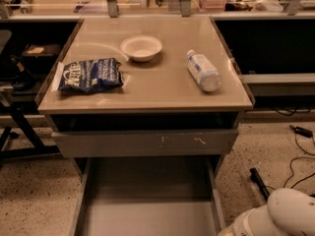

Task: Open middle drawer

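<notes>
The middle drawer (pixel 147 208) stands pulled out toward the camera below the tabletop. Its smooth grey tray shows, and its front is cut off by the bottom edge. Above it sits a grey drawer front with white scratch marks (pixel 145 142), slightly out from the cabinet. My gripper is out of view. Only a white arm link (pixel 280 216) shows at the bottom right, beside the open drawer's right side.
On the beige tabletop (pixel 162 90) lie a blue snack bag (pixel 90 75), a white bowl (pixel 141 47) and a plastic bottle on its side (pixel 203 71). Cables (pixel 300 151) lie on the speckled floor at right. A dark stand (pixel 19 117) is at left.
</notes>
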Motion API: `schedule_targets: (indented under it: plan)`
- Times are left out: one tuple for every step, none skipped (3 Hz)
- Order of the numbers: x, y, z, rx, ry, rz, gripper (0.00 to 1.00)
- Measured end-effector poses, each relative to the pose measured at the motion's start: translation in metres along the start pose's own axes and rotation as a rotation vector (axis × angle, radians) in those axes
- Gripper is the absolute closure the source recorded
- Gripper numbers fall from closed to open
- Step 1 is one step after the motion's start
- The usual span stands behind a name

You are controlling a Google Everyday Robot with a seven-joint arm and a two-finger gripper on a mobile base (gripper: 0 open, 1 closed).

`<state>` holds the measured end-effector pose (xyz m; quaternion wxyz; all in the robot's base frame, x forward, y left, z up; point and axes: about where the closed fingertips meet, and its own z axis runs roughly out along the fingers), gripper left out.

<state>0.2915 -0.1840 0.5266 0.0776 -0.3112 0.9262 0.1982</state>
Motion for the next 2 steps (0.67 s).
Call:
schedule_targets:
  plan:
    - [0.034, -0.003, -0.062, 0.155, -0.019, 0.145, 1.00]
    - [0.022, -0.002, -0.092, 0.230, -0.048, 0.141, 0.82]
